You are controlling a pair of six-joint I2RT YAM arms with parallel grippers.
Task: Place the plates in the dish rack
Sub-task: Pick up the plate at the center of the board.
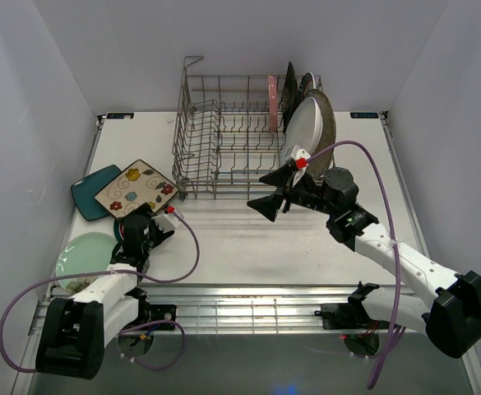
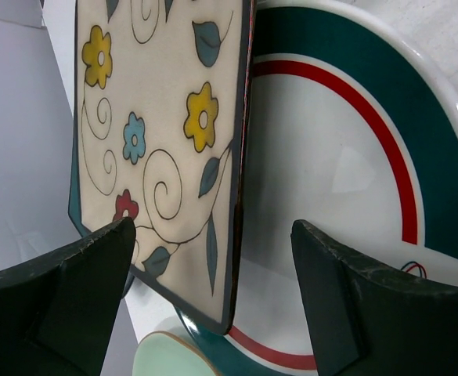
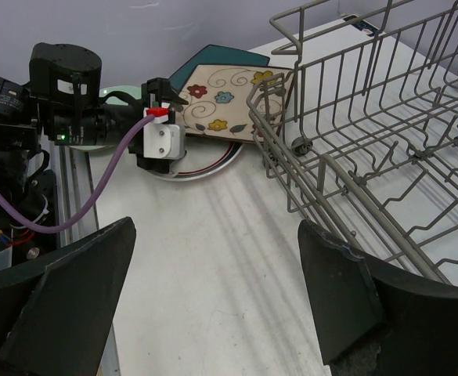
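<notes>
Cream floral plate [image 2: 158, 133] left of dish rack [image 1: 180, 148]: left gripper [image 2: 213, 235] open (right gripper [image 3: 217, 231] likewise, empty); centre jaws over edge, close squarely.

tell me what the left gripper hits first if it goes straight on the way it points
Most likely the near edge of the flowered square plate, dead ahead of the open left gripper. The teal-rimmed round plate lies under it, though depth is hard to judge.

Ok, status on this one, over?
Both grippers open, empty: left gripper at cream floral square plate, right gripper beside grey wire dish rack. Several plates racked upright. Cream plate lies stacked on teal-rimmed round plate.
</notes>
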